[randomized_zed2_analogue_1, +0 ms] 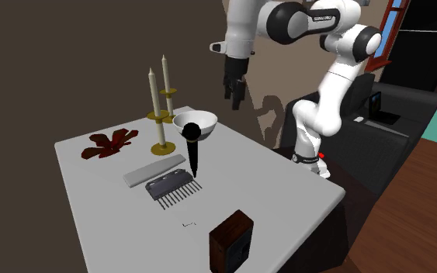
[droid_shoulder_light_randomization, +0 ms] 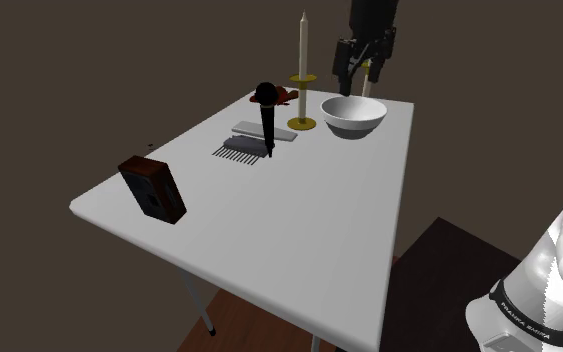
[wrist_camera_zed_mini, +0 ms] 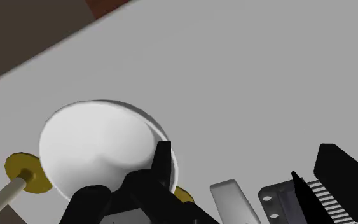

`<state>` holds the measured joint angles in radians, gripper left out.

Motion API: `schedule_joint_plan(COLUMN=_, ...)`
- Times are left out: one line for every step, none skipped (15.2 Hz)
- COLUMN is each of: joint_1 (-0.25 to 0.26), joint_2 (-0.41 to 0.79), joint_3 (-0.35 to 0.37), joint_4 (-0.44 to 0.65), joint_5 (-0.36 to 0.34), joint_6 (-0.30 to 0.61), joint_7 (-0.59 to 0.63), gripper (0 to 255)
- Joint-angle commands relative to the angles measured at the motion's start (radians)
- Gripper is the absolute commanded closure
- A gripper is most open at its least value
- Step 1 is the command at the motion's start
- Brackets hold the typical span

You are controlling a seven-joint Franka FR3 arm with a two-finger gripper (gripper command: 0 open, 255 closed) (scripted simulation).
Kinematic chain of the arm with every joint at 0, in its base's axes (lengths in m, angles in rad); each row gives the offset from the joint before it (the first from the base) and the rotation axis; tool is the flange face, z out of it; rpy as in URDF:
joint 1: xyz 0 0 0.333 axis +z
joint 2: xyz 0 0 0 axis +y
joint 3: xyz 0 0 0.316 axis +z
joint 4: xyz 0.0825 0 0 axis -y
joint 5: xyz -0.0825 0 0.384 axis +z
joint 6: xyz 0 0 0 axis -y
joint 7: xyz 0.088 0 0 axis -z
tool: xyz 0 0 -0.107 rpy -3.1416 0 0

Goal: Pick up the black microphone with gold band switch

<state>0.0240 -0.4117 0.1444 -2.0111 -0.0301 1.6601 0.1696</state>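
Hovering above the white bowl (droid_shoulder_light_randomization: 354, 116), our tool (droid_shoulder_light_randomization: 359, 82) is spread and holds nothing. We think we are just reaching. The microphone (droid_shoulder_light_randomization: 266, 118) stands up on the worktop (droid_shoulder_light_randomization: 299, 220), beside the comb (droid_shoulder_light_randomization: 241, 152). Next we must move over it and go down. We count one microphone, one bowl, one comb, two candles (randomized_zed2_analogue_1: 152, 97).

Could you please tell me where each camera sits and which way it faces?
Shoulder view: beside the robot, looking down over the flat white table; white dark-jointed arm lower right, black end effector at top.
Second exterior view: across the table, facing the whole arm.
Wrist view: on the hand, looking down at the round white bowl.
All share that bowl.
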Motion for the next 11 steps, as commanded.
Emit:
schedule_joint_plan(joint_1=0.005, joint_2=0.091, joint_3=0.032, joint_4=0.089, joint_5=-0.023, joint_6=-0.012, joint_7=0.021, gripper=0)
schedule_joint_plan(joint_1=0.008, joint_2=0.133, joint_3=0.046, joint_4=0.136, joint_5=-0.036, joint_6=-0.022, joint_7=0.031, gripper=0)
schedule_joint_plan(joint_1=0.011, joint_2=0.177, joint_3=0.061, joint_4=0.184, joint_5=-0.051, joint_6=-0.035, joint_7=0.041, gripper=0)
schedule_joint_plan(joint_1=0.016, joint_2=0.221, joint_3=0.075, joint_4=0.234, joint_5=-0.067, joint_6=-0.049, joint_7=0.051, gripper=0)
schedule_joint_plan(joint_1=0.021, joint_2=0.267, joint_3=0.089, joint_4=0.286, joint_5=-0.084, joint_6=-0.064, joint_7=0.062, gripper=0)
schedule_joint_plan(joint_1=0.027, joint_2=0.313, joint_3=0.103, joint_4=0.340, joint_5=-0.102, joint_6=-0.082, joint_7=0.072, gripper=0)
schedule_joint_plan(joint_1=0.035, joint_2=0.361, joint_3=0.116, joint_4=0.396, joint_5=-0.122, joint_6=-0.101, joint_7=0.082, gripper=0)
schedule_joint_plan(joint_1=0.044, joint_2=0.410, joint_3=0.129, joint_4=0.456, joint_5=-0.144, joint_6=-0.122, joint_7=0.092, gripper=0)
schedule_joint_plan(joint_1=0.055, joint_2=0.460, joint_3=0.141, joint_4=0.519, joint_5=-0.167, joint_6=-0.146, joint_7=0.101, gripper=0)
schedule_joint_plan(joint_1=0.069, joint_2=0.513, joint_3=0.151, joint_4=0.585, joint_5=-0.191, joint_6=-0.172, joint_7=0.109, gripper=0)
schedule_joint_plan(joint_1=0.085, joint_2=0.568, joint_3=0.161, joint_4=0.657, joint_5=-0.217, joint_6=-0.201, joint_7=0.116, gripper=0)
